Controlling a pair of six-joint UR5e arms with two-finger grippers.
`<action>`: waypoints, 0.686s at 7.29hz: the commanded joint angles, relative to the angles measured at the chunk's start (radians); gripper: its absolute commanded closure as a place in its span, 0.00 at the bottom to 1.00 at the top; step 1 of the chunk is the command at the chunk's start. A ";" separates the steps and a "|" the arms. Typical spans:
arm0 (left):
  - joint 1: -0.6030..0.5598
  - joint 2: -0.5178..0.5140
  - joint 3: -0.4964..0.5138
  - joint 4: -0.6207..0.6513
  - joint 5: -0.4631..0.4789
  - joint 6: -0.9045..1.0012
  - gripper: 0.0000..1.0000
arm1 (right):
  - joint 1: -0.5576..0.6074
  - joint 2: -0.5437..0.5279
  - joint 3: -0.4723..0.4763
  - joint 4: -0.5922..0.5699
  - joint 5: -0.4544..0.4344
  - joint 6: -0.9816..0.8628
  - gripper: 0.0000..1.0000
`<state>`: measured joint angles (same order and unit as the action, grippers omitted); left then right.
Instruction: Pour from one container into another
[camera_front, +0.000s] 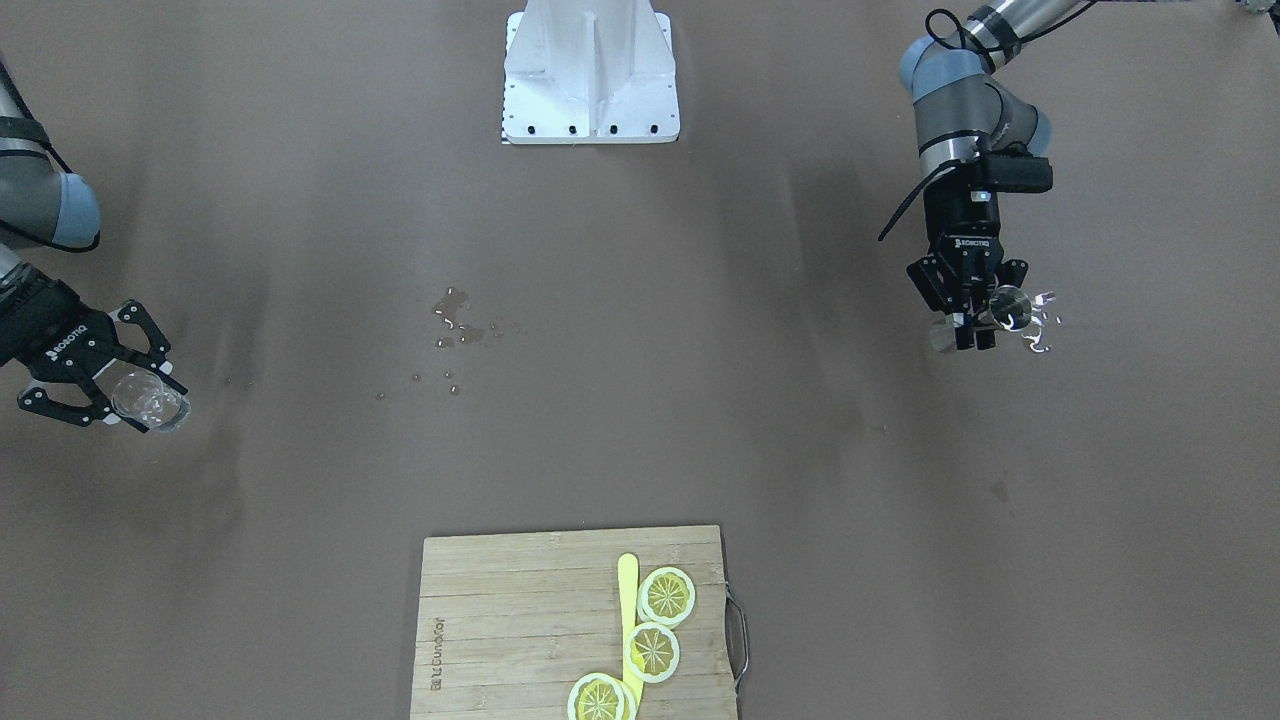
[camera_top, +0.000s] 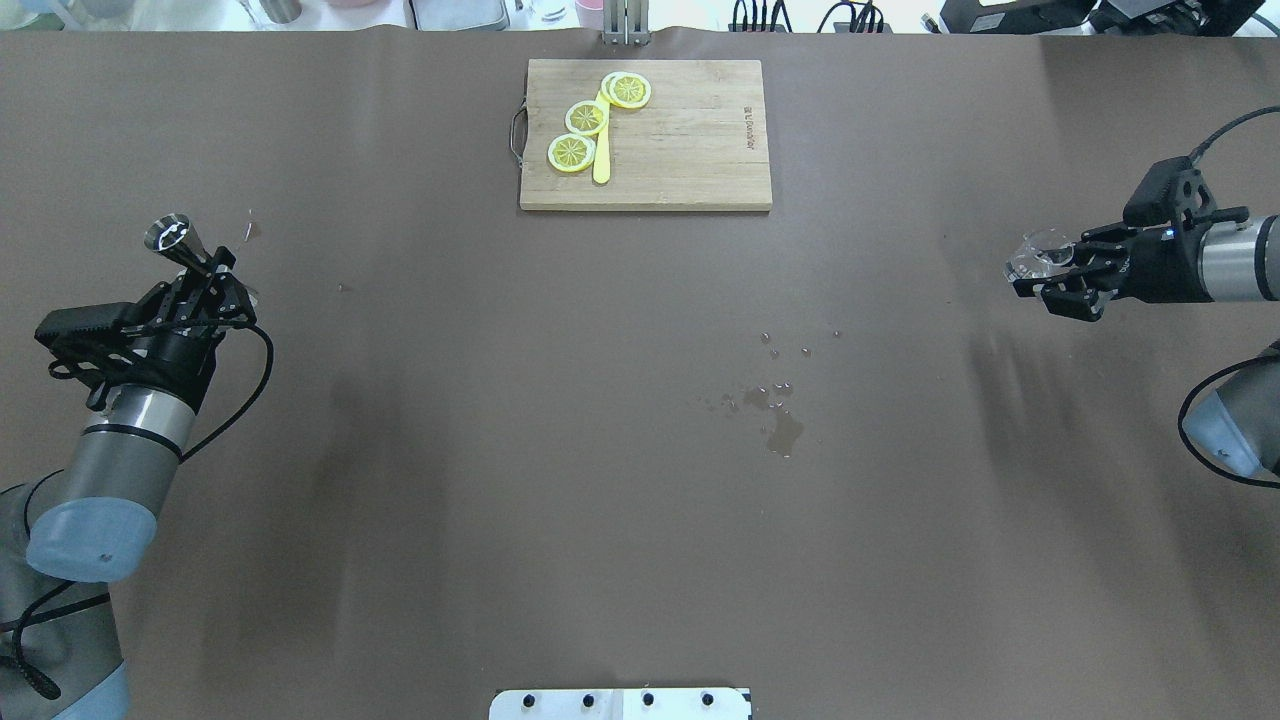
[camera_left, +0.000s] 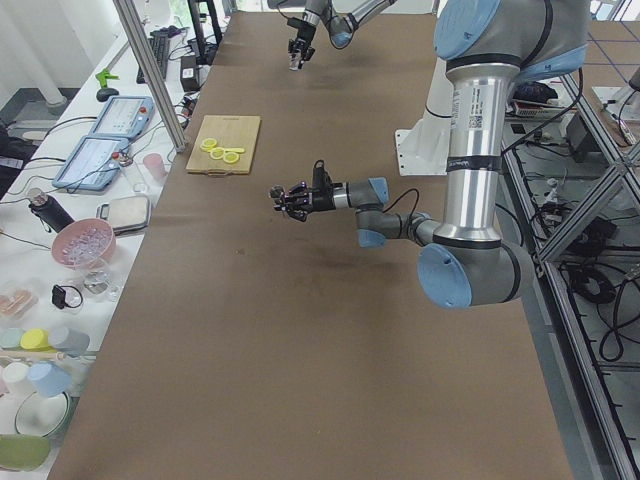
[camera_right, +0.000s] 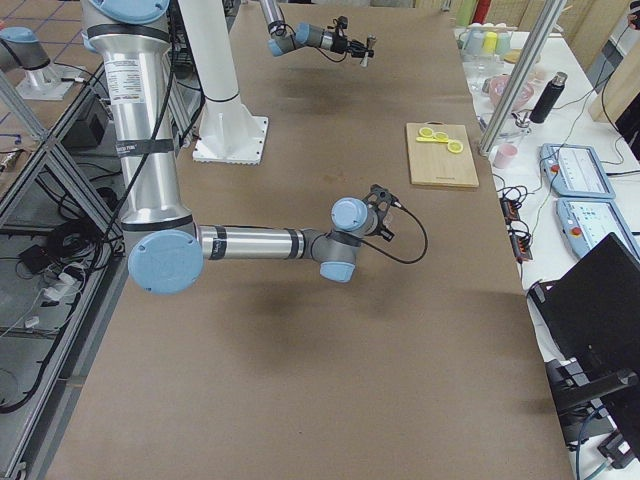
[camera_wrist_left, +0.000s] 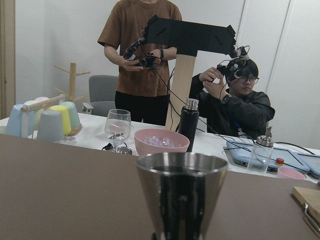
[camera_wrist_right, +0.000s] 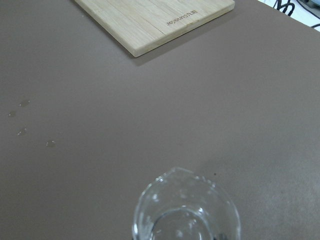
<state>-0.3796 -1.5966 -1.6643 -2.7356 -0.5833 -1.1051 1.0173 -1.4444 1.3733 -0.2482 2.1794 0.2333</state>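
Observation:
The steel jigger (camera_top: 172, 235) is at the table's far left, and my left gripper (camera_top: 213, 272) is shut on its lower part. It also shows in the front view as the jigger (camera_front: 1010, 305) beside the left gripper (camera_front: 972, 325). In the left wrist view the jigger's upper cone (camera_wrist_left: 182, 192) stands upright with a level rim. At the far right my right gripper (camera_top: 1042, 275) is shut on the clear glass (camera_top: 1040, 253). The front view shows the glass (camera_front: 150, 398) over the table. In the right wrist view the glass (camera_wrist_right: 187, 212) has its mouth open toward the camera.
A wooden cutting board (camera_top: 690, 150) with lemon slices (camera_top: 586, 118) and a yellow knife (camera_top: 601, 160) lies at the far middle edge. A small spill (camera_top: 780, 425) wets the mat right of centre. The robot's white base (camera_front: 590, 75) stands at the near edge. One person stands and another sits beyond the table.

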 joint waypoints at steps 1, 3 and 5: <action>0.007 -0.011 -0.047 -0.004 -0.054 0.138 1.00 | 0.033 0.056 0.050 -0.186 0.087 -0.103 1.00; 0.005 -0.026 -0.071 -0.050 -0.159 0.264 1.00 | 0.030 0.096 0.055 -0.300 0.202 -0.101 1.00; 0.002 -0.063 -0.072 -0.091 -0.301 0.361 1.00 | 0.038 0.122 0.053 -0.379 0.237 -0.104 1.00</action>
<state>-0.3755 -1.6368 -1.7330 -2.7988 -0.7959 -0.8148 1.0530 -1.3363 1.4262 -0.5862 2.3942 0.1301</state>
